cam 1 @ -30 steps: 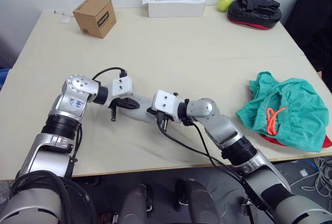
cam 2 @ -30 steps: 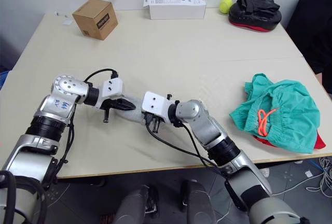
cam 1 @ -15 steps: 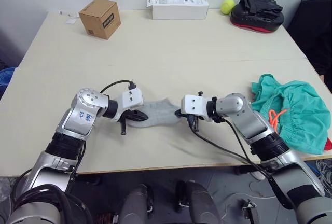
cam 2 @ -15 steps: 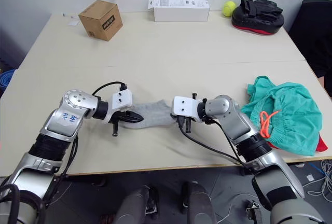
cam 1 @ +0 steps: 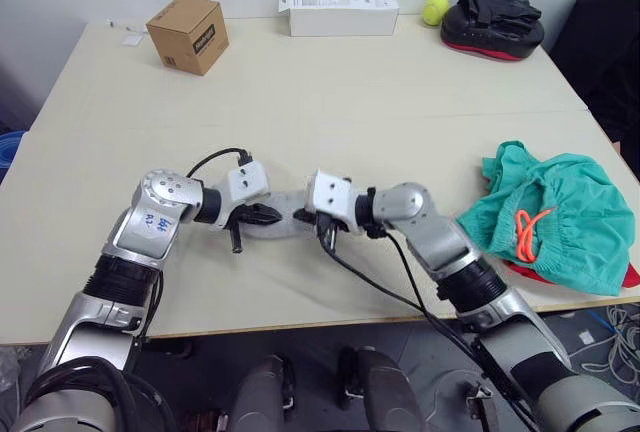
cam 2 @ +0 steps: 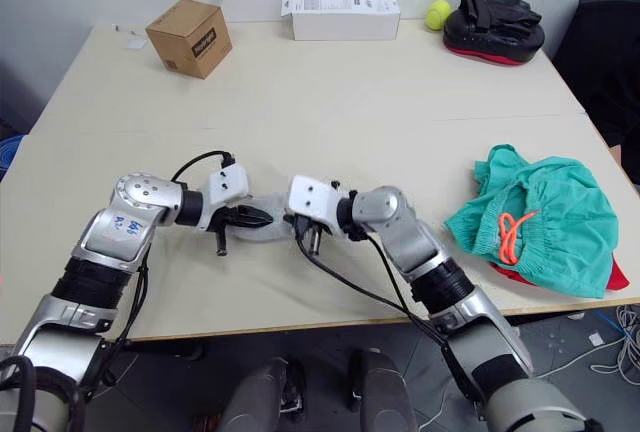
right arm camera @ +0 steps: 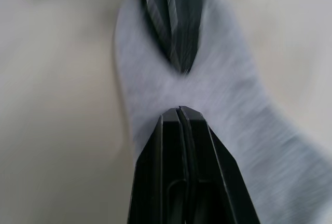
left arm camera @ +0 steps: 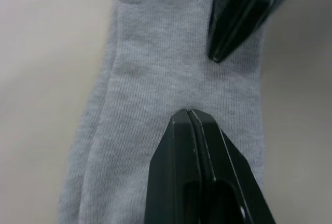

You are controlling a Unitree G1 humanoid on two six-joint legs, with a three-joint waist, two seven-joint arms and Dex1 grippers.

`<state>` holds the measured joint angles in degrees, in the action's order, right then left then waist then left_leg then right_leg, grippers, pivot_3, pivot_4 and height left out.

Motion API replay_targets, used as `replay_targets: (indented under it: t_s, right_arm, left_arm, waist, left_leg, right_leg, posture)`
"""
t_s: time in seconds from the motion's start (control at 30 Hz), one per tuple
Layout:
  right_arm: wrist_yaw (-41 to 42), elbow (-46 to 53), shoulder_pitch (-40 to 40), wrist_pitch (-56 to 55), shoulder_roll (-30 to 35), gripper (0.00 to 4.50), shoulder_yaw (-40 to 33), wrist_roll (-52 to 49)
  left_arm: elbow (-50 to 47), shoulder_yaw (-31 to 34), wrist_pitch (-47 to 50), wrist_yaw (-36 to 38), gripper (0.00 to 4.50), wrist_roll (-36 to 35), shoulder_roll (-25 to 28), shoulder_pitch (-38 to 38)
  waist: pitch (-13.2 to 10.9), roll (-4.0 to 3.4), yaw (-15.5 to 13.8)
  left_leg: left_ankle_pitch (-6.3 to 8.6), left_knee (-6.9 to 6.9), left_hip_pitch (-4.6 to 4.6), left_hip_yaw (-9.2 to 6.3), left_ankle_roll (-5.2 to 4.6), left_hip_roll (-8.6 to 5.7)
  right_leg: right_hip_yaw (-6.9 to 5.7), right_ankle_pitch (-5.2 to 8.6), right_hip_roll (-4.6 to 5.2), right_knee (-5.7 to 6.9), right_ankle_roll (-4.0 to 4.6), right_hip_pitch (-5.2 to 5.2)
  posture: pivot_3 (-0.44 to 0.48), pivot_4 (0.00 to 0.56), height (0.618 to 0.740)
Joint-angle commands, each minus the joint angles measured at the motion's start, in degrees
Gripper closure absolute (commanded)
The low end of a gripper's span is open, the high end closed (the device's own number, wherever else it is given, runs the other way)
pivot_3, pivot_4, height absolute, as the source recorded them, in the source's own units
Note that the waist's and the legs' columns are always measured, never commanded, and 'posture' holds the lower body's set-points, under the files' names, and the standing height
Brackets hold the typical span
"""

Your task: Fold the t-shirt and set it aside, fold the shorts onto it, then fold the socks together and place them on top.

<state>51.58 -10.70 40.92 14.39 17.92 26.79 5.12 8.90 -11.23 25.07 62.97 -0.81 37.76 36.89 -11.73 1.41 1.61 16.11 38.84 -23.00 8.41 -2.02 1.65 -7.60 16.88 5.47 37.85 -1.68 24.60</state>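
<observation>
The light grey socks (cam 1: 284,226) lie flat on the table's front middle, partly under my two grippers. My left gripper (cam 1: 268,215) and my right gripper (cam 1: 302,217) are both shut on top of them, their tips nearly touching. In the left wrist view my shut fingers (left arm camera: 189,130) press into the grey knit socks (left arm camera: 145,89), facing the other gripper's tip. The right wrist view shows the same from the other side, with my right gripper (right arm camera: 179,112) on the socks (right arm camera: 218,94). The teal-green shorts (cam 1: 555,217) lie crumpled at the right edge on the red t-shirt (cam 1: 628,274), which is mostly covered.
Along the far edge of the table (cam 1: 400,92) stand a cardboard box (cam 1: 185,20), a long white box (cam 1: 338,10), a yellow-green ball (cam 1: 434,7) and a black and red pad (cam 1: 498,20). A dark chair (cam 1: 610,32) stands beyond the right corner.
Half a second ago the socks lay stretched out between the grippers. My right gripper has since moved left toward the left gripper, passing over the socks.
</observation>
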Motion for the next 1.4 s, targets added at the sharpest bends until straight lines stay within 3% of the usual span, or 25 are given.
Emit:
replay_targets:
  t_s: [0.03, 0.17, 0.3, 0.4, 0.5, 0.63, 0.73, 0.83, 0.93, 1.07, 1.4]
  right_arm:
    - [-0.71, -2.79, -1.05, -2.17, 2.93, 4.5, -0.16, 2.87]
    - [0.41, -2.63, -1.96, -2.3, 6.4, 4.5, -2.61, 1.64]
    - [1.12, -1.89, -2.26, -0.41, 5.18, 4.5, -3.5, -0.51]
    - [0.46, -2.07, -1.92, 0.24, 2.93, 4.5, -2.97, -0.63]
    - [-0.32, -2.38, -1.34, 0.76, 1.04, 4.5, -3.01, -0.66]
    - [-0.51, -2.62, -0.74, 0.81, -0.57, 4.5, -3.12, -0.75]
    - [-0.05, -2.25, -0.56, 0.76, -1.2, 4.5, -2.97, -0.92]
    - [0.36, -2.18, -0.38, 0.79, -1.57, 4.5, -2.86, -0.99]
    - [0.81, -2.26, 0.02, 0.65, -1.77, 4.5, -2.74, -0.88]
    - [1.1, -2.23, 0.35, 0.81, -1.79, 4.5, -2.99, -0.79]
    - [1.59, 0.14, -0.48, 2.2, -0.98, 4.5, -3.19, -0.88]
  left_arm:
    - [-0.94, 1.45, -0.45, -0.84, 4.47, -0.19, 2.08, -2.09]
    - [-1.06, 2.07, -1.25, -1.6, 4.47, -0.41, 3.61, -4.33]
    - [-1.63, 4.09, -0.2, -3.27, 4.47, -1.44, 4.39, -6.05]
    - [-7.64, 9.86, 7.62, -4.81, 3.95, -5.95, 5.46, -8.55]
    - [-15.72, 17.61, 18.26, -7.03, 3.12, -11.42, 6.59, -12.46]
    - [-28.59, 32.82, 38.22, -13.07, 1.88, -20.01, 4.3, -19.37]
    - [-38.36, 45.9, 56.11, -18.57, 0.94, -24.79, -4.7, -22.27]
    - [-42.55, 52.48, 66.1, -24.57, 0.02, -24.43, -14.38, -21.63]
    - [-42.27, 55.62, 67.43, -30.91, 0.02, -23.45, -22.93, -20.8]
    - [-39.5, 57.53, 67.43, -35.35, 0.02, -23.37, -28.63, -18.58]
    - [-25.26, 52.79, 60.96, -41.67, 0.02, -23.48, -32.11, -11.24]
  waist:
    - [0.0, 0.0, 0.01]
    - [0.0, 0.0, -0.11]
    - [0.02, 0.02, -0.05]
    - [0.03, 0.02, 0.21]
    - [0.04, 0.05, 0.68]
    - [0.04, 0.05, 0.94]
    - [0.05, 0.07, 0.67]
    - [0.12, 0.21, 0.16]
    - [0.18, 0.31, -0.05]
    - [0.23, 0.43, -0.02]
    - [0.25, 0.42, -0.27]
  left_leg:
    - [0.01, 0.0, 0.04, 0.0, 0.01, 0.02]
    - [0.01, -0.01, 0.1, 0.0, 0.03, 0.02]
    - [0.02, -0.02, 0.18, -0.01, 0.03, 0.02]
    - [0.01, -0.23, 0.3, 0.01, 0.06, 0.02]
    - [-0.07, -0.64, 0.46, 0.08, 0.2, 0.01]
    - [-0.13, -0.8, 0.52, 0.06, 0.31, 0.04]
    - [-0.13, -0.79, 0.58, 0.04, 0.31, 0.02]
    - [-0.13, -0.77, 0.62, 0.01, 0.31, 0.0]
    - [-0.13, -0.79, 0.65, -0.01, 0.34, -0.01]
    - [-0.05, -0.8, 0.67, -0.01, 0.45, 0.0]
    - [0.13, -0.83, 0.69, 0.0, 0.76, -0.02]
  right_leg:
    - [0.0, 0.0, -0.01, 0.01, 0.0, -0.02]
    - [0.01, 0.0, 0.0, 0.02, 0.0, -0.05]
    - [0.01, 0.0, 0.03, 0.0, 0.0, -0.14]
    - [0.05, 0.0, 0.02, 0.0, 0.01, -0.16]
    - [0.11, 0.02, 0.0, -0.05, 0.03, -0.14]
    - [0.1, 0.07, -0.04, -0.05, 0.11, -0.12]
    - [0.11, 0.08, -0.03, -0.07, 0.09, -0.21]
    - [0.12, 0.09, -0.05, -0.11, 0.07, -0.29]
    - [0.12, 0.09, -0.05, -0.12, 0.06, -0.32]
    - [0.13, 0.09, -0.06, -0.1, 0.07, -0.3]
    - [0.13, 0.09, -0.05, -0.1, 0.07, -0.31]
  posture:
    - [0.0, 0.15, 0.74]
    - [0.0, 0.15, 0.74]
    - [0.0, 0.15, 0.74]
    - [0.0, 0.15, 0.74]
    - [0.0, 0.15, 0.74]
    - [0.0, 0.15, 0.74]
    - [0.0, 0.15, 0.74]
    - [0.0, 0.15, 0.74]
    - [0.0, 0.15, 0.74]
    - [0.0, 0.15, 0.74]
    - [0.0, 0.15, 0.74]
